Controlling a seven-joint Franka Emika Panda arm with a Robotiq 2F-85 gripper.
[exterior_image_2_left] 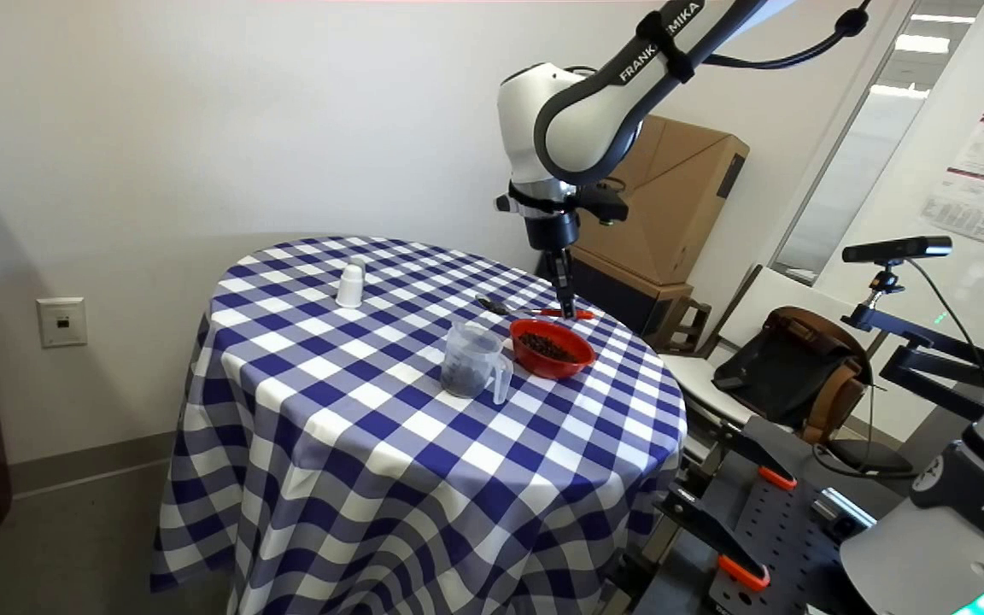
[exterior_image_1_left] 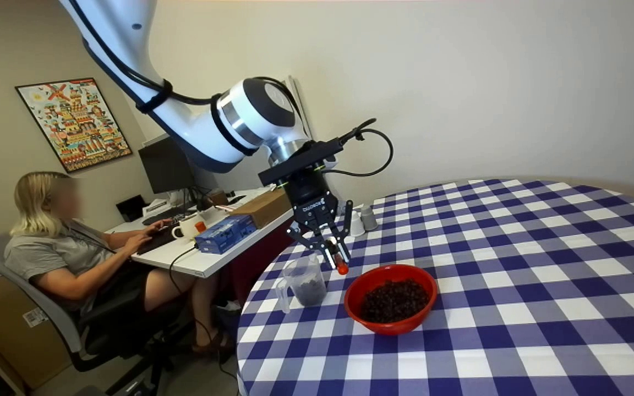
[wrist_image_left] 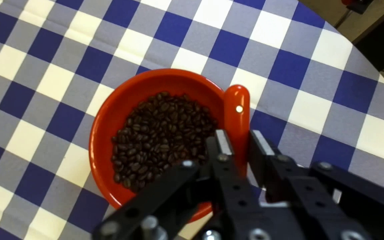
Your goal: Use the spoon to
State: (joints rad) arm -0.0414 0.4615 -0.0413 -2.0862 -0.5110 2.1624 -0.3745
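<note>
I hold the spoon up above the table, toward the edge near my base. My gripper is pinched in on its red handle and has nothing else. I think I grip it there so the metal end can reach out and dip. My job stops at "use the spoon to", so I can only guess: maybe scoop the brown beans.

They lie in the red bowl, and the handle's tip is by its rim. The bowl sits near the table's edge on my side, maybe so I can reach it. Between it and the table's left edge, in an exterior view, is a see-through jug, perhaps to catch beans. Two cups stand close together, toward the far edge, and look upside down.

In the wrist view my fingers hide the metal end. An exterior view shows it, but too small and dark to tell if it holds beans. The jug looks grey; that may be dark beans inside. How high the spoon hangs, I can't tell.
</note>
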